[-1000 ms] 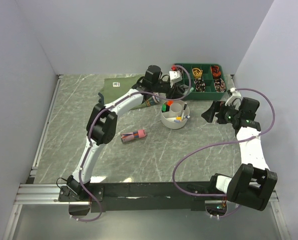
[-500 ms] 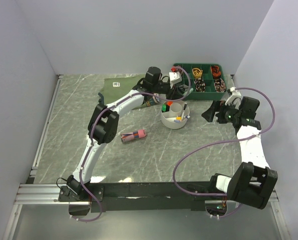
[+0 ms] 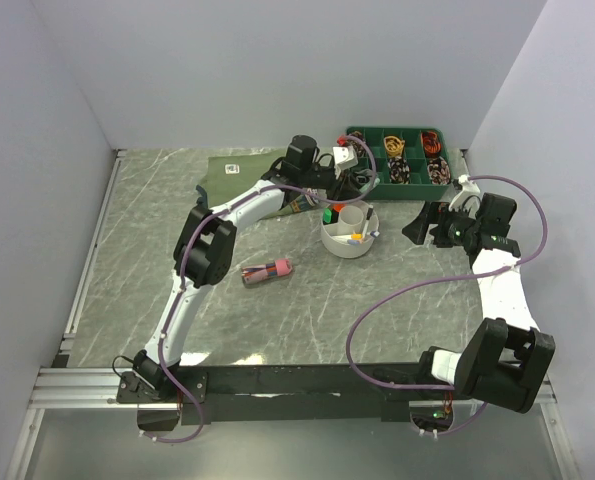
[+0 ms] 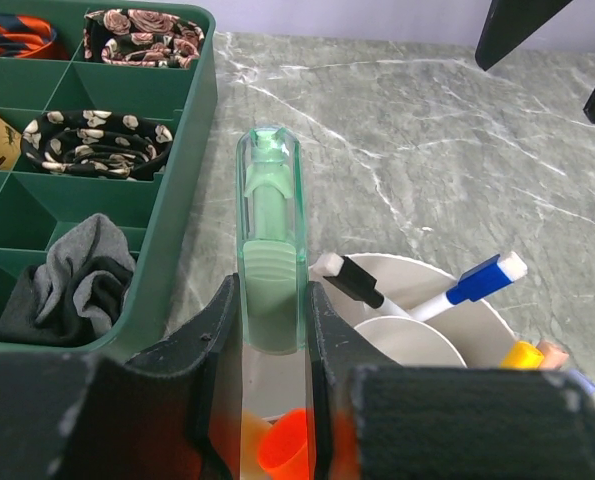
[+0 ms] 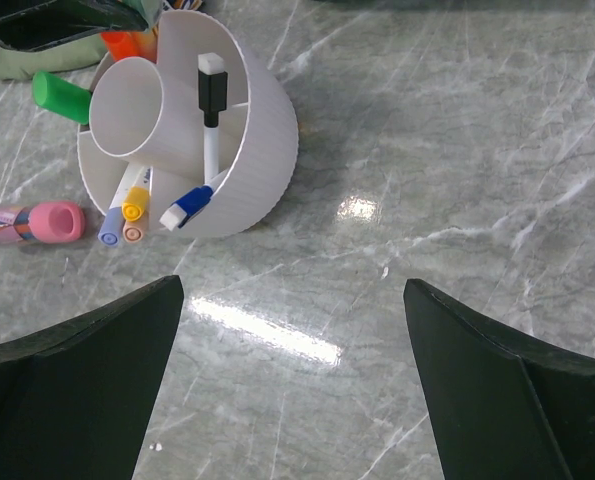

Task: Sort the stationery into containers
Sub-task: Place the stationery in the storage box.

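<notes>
Here, left end effector pinches one chunky translucent-green highlighter near the ribbed round white tub; right end effector gapes empty.

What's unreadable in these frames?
- Left wrist: green highlighter, lower end hidden inside left gripper.
- Left wrist: white tub, near side hidden behind that gripper.
- Right wrist: pink-capped item cut off by left edge.
- Top: tub contents too small to count.

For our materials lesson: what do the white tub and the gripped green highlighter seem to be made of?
White tub: probably matte plastic, judging by its thin moulded walls and little shine. Green highlighter: translucent glossy plastic; its inner parts show through the cap.
</notes>
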### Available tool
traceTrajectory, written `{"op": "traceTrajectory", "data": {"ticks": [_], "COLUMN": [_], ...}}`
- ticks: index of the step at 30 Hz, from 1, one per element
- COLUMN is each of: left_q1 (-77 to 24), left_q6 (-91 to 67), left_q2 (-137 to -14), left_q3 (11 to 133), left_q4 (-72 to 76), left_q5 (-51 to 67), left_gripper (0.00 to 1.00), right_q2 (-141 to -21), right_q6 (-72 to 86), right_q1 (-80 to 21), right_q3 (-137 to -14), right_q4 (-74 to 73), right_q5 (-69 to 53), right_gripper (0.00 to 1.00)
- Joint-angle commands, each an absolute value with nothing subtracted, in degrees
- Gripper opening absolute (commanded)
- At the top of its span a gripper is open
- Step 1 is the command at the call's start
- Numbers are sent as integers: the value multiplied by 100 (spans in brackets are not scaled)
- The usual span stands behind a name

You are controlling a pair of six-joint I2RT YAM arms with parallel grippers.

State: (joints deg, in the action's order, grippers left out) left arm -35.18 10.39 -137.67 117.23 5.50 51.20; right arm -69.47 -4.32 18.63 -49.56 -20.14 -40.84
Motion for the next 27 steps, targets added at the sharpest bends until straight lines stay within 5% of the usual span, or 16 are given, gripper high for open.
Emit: {"op": "traceTrajectory", "data": {"ticks": [1, 18, 27], "left_q1": [-3524, -3533, -3533], "left_q6": [1169, 1459, 1626], "left_q2": [-13808, -13650, -12939], "left_q3": [11698, 11540, 11356], "left_q4": [659, 571, 545], "left_q5": [5247, 5150, 4887], "left_gripper": [16, 46, 52], "right_q2": [-6943, -7005, -6917], "right_q6": [-466, -466, -457], "right_q1": [1907, 1907, 1907], "right_q3": [-5150, -5168, -5186], "right_q4": [-1854, -1846, -1854], "right_q5": [-4017, -4052, -4078], "right_gripper": [100, 100, 100]}}
